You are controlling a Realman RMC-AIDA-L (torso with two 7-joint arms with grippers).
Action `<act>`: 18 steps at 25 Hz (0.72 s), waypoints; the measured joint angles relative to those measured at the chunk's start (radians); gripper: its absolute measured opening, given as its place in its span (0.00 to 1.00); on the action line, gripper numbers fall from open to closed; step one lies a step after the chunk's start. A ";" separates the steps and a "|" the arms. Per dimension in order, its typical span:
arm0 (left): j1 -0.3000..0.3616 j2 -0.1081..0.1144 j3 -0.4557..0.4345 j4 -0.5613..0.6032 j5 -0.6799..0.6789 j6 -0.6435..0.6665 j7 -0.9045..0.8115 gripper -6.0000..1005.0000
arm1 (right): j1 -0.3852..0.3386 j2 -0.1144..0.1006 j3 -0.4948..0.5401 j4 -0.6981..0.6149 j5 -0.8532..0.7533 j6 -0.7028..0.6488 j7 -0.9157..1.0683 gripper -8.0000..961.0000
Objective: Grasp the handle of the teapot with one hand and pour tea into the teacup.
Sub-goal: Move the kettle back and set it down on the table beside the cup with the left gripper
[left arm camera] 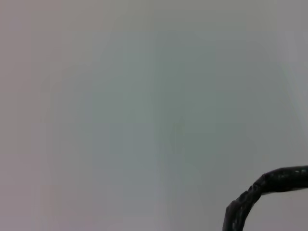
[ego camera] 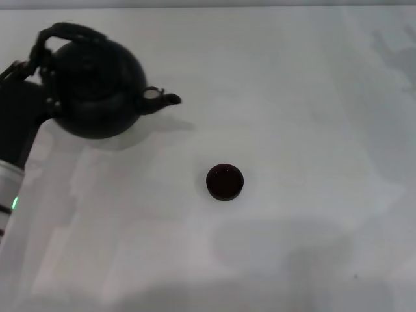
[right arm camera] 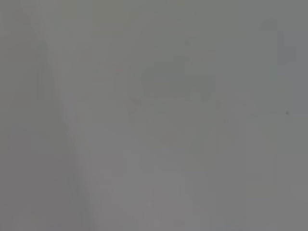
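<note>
Black and matte, our round teapot hangs roughly upright, spout toward the small dark brown handleless teacup, well apart from it. Our left gripper sits at its rough-wrapped arched handle; the fingers are closed on it.

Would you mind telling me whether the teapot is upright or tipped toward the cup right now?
Roughly upright: the teapot has its handle arching over the top and its spout about level, well away from the cup.
</note>
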 joint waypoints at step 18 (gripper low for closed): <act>0.030 0.001 0.004 0.002 -0.030 -0.083 -0.063 0.14 | -0.040 -0.001 0.000 0.024 -0.003 0.035 0.000 0.88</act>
